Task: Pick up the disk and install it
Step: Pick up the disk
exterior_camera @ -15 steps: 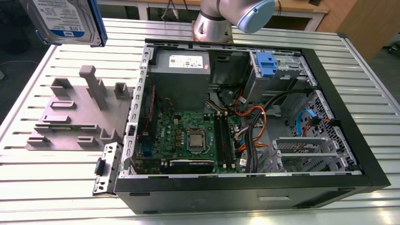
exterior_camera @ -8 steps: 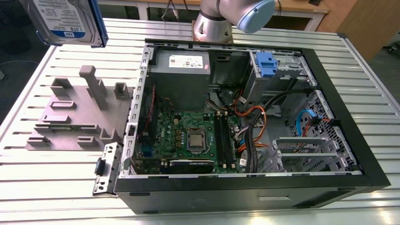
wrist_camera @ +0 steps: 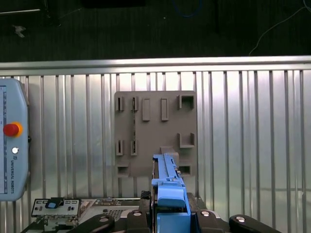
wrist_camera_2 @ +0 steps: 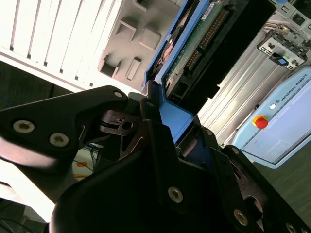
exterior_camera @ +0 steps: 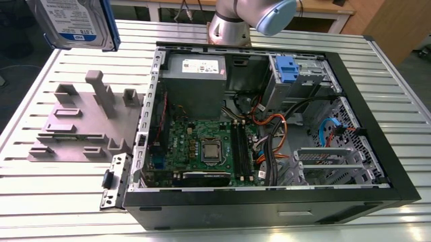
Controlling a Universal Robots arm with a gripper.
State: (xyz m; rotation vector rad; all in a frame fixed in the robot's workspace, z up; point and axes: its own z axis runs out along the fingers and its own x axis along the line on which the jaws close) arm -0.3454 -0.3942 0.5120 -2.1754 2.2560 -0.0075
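Aluminium slats of the table (exterior_camera: 377,65) are carrying everything. The open black computer case (exterior_camera: 269,204) is lying on its side across the middle. The grey fixture plate (exterior_camera: 74,126), with its upright posts and slots, is sitting just beside the case, toward the exterior view's left. The disk (exterior_camera: 74,22) is hanging in the air above that plate, label facing the exterior camera, touching neither plate nor case.

This looks like the carrying step. It is calling for a firm, steady squeeze, because the drive's long body is overhanging the grip and could be slipping or swinging. Holding it level, and high enough to be clearing the posts and the case wall, seems the sound way.

The gripper (wrist_camera_2: 171,121) is pinching the disk. In both wrist views the black jaws are pressing on either side of the blue bracket at one short end, and the drive is reaching out beyond their tips.
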